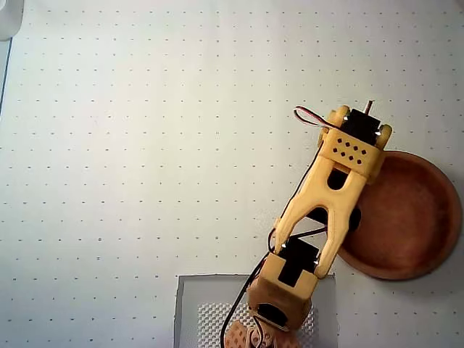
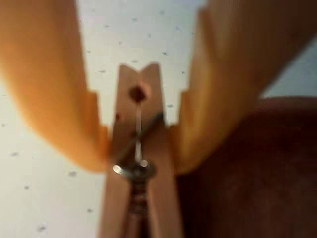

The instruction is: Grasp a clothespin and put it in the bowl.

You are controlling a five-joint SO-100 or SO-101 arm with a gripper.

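Observation:
In the wrist view the light-wood clothespin point(image 2: 125, 106) with its metal spring is clamped between my two orange fingers, and my gripper point(image 2: 138, 148) is shut on it. The reddish-brown bowl point(image 2: 247, 178) fills the lower right of that view, beside and below the clothespin. From overhead, the bowl point(image 1: 417, 217) lies at the right, and the arm's yellow wrist point(image 1: 353, 148) hangs over the bowl's upper left rim. The arm hides the gripper and the clothespin in the overhead view.
A white dotted mat point(image 1: 145, 145) covers the table. The arm's base stands on a grey plate point(image 1: 190, 304) at the bottom edge. A pale object point(image 1: 9, 18) sits in the top left corner.

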